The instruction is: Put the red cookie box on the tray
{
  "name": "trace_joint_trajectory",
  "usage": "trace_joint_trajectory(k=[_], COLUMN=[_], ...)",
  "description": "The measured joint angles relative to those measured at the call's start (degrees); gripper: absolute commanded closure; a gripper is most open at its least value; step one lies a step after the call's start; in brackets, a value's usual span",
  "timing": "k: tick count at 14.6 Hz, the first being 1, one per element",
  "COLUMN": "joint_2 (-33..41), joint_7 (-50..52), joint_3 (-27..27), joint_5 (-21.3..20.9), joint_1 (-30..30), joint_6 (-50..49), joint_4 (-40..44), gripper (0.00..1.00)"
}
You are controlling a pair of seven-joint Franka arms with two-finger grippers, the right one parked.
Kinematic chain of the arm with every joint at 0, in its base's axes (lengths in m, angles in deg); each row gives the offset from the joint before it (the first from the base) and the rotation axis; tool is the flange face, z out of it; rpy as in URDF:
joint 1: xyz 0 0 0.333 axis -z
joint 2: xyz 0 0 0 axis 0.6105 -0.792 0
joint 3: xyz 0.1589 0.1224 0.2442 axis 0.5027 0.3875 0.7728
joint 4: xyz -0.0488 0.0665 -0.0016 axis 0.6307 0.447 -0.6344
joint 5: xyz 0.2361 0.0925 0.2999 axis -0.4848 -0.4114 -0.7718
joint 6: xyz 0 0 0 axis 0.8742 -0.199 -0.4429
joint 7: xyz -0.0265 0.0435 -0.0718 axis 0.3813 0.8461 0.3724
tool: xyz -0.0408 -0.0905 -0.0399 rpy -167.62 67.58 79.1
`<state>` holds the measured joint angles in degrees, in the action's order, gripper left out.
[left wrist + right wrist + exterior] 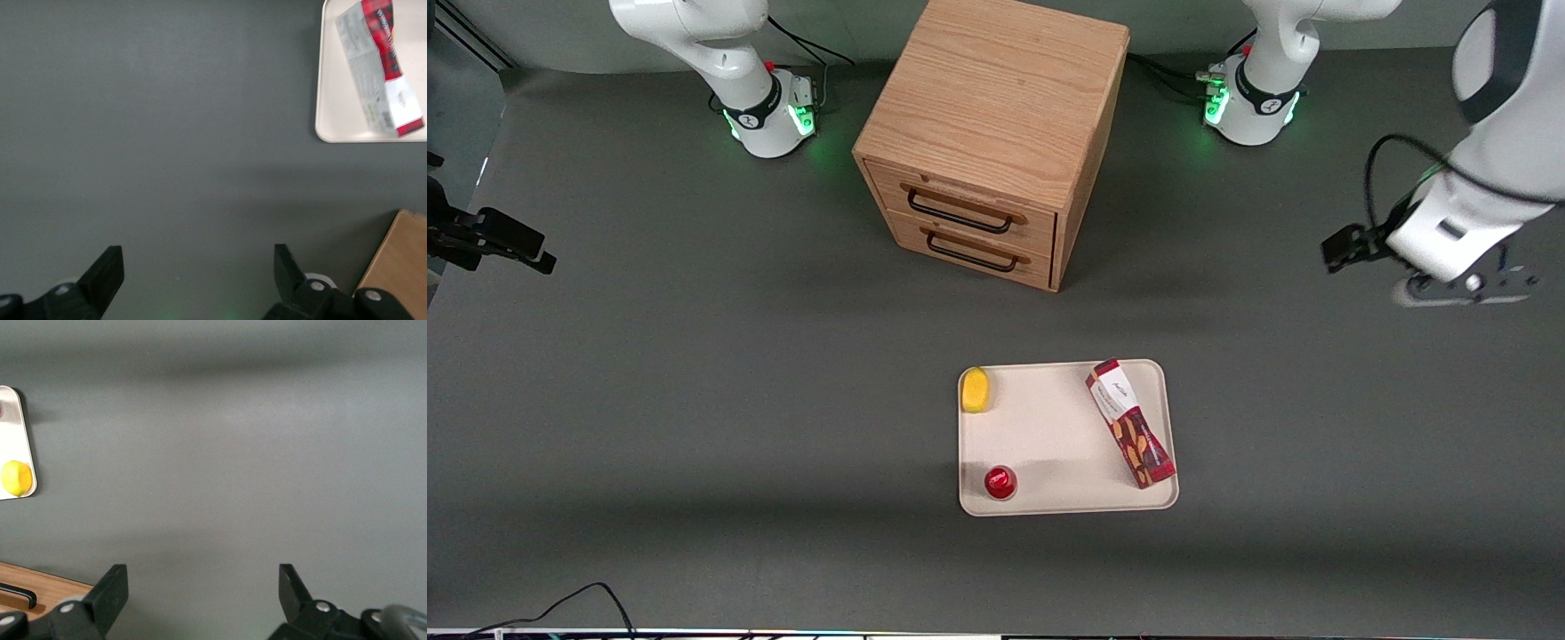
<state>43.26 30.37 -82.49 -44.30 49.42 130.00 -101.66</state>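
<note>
Nearest the front camera, the tray [1049, 427] carries a small red can [1000, 482], a yellow fruit [975, 389], and the red cookie box [1130, 422] lying slanted along the edge toward the working arm, so the placing looks done. Farther off, the tool [199, 275] hangs over bare surface [694, 400], fingers spread, empty. Only its wrist view shows the box's grey printed side; only the front view shows the wooden drawer cabinet [991, 133] whole.
</note>
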Motion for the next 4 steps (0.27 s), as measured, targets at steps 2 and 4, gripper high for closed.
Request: trace_joint_trajectory(k=[2, 4], joint_2=[3.23, 4.82], joint_7=[-4.13, -5.87], joint_3=[3.04, 5.06], joint_5=[0.02, 0.02], joint_1=[-0.02, -0.03], joint_6=[-0.01, -1.03], joint_4=[-1.42, -0.49], gripper=[0.00, 0.00])
